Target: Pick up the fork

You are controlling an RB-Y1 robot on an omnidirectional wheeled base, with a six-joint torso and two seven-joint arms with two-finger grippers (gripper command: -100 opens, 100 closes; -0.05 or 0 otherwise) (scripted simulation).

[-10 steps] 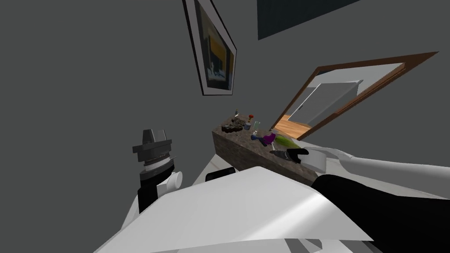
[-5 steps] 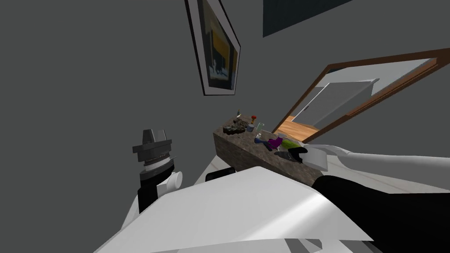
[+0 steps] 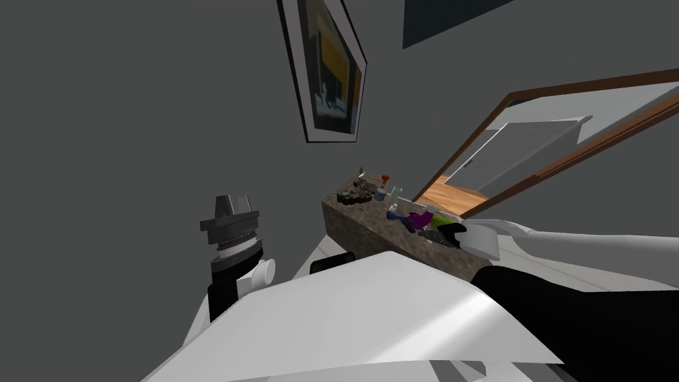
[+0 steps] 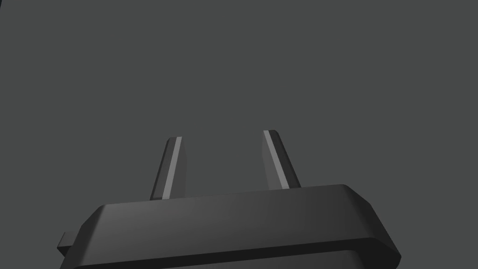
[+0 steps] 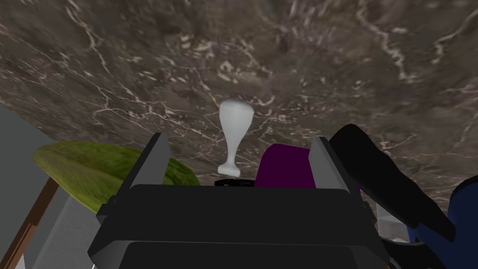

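Note:
A white fork handle [image 5: 235, 126] with a flared end lies on the dark marbled counter [image 5: 326, 60], pointing away from my hand. My right gripper [image 5: 239, 149] is open just above it, and the handle's near part runs between the two fingers [image 5: 156, 156]. A purple thing [image 5: 284, 168] sits by one finger and a green leafy thing [image 5: 88, 168] by the other. In the head view my right gripper [image 3: 441, 233] hovers over the counter [image 3: 365, 229] at the purple thing [image 3: 416, 219]. My left gripper [image 4: 223, 135] is open and empty, held up at my left side [image 3: 229, 222].
Further along the counter are a blue thing [image 3: 394, 213], a small cup [image 3: 396, 192], a dark lumpy object [image 3: 351, 194] and a red-topped item [image 3: 384, 178]. A black curved thing [image 5: 387, 182] lies beside the purple one. A wood-framed opening [image 3: 530, 152] lies behind the counter.
My right hand has moved along the counter and closed in on the purple and green things. The head view has shifted slightly. The left arm has not moved.

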